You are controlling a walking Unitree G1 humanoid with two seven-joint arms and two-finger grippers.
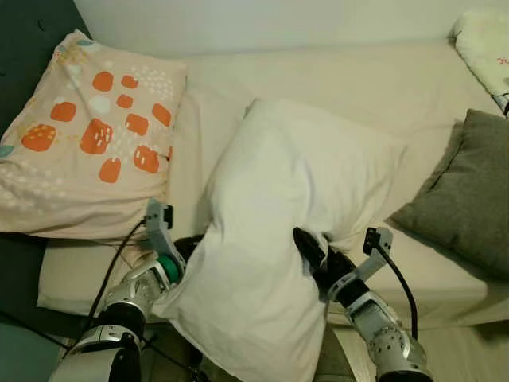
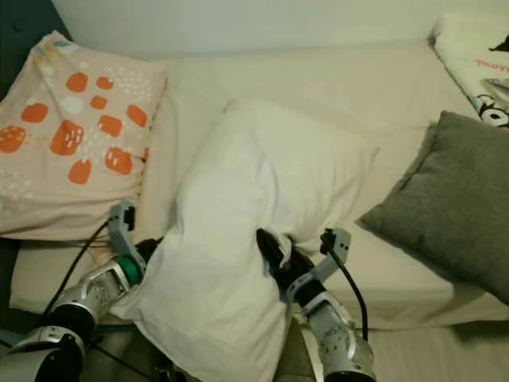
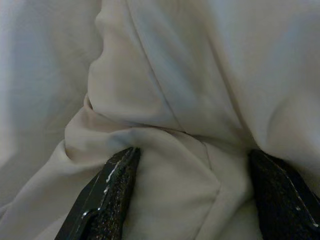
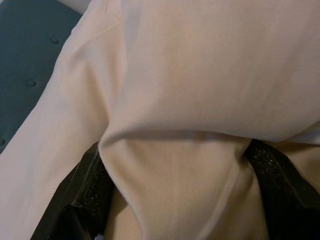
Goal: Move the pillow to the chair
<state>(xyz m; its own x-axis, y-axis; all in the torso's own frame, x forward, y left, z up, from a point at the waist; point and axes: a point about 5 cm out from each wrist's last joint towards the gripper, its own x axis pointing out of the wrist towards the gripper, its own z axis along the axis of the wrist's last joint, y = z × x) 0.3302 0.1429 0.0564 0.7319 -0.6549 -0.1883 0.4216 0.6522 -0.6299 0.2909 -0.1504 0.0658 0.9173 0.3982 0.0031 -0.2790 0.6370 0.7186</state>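
Now white pillow (image 1: 278, 239) sits pinched between left end effector (image 3: 192, 172) and right end effector (image 4: 175, 170).

right gripper (image 4: 172, 195) clamped on white pillow (image 4: 200, 90) fold | fingers (image 4: 82, 192) either side; teal surface (image 4: 30, 55) behind

The white pillow (image 1: 270, 239) hides the left gripper (image 3: 190, 195); its lower corner is cropped.
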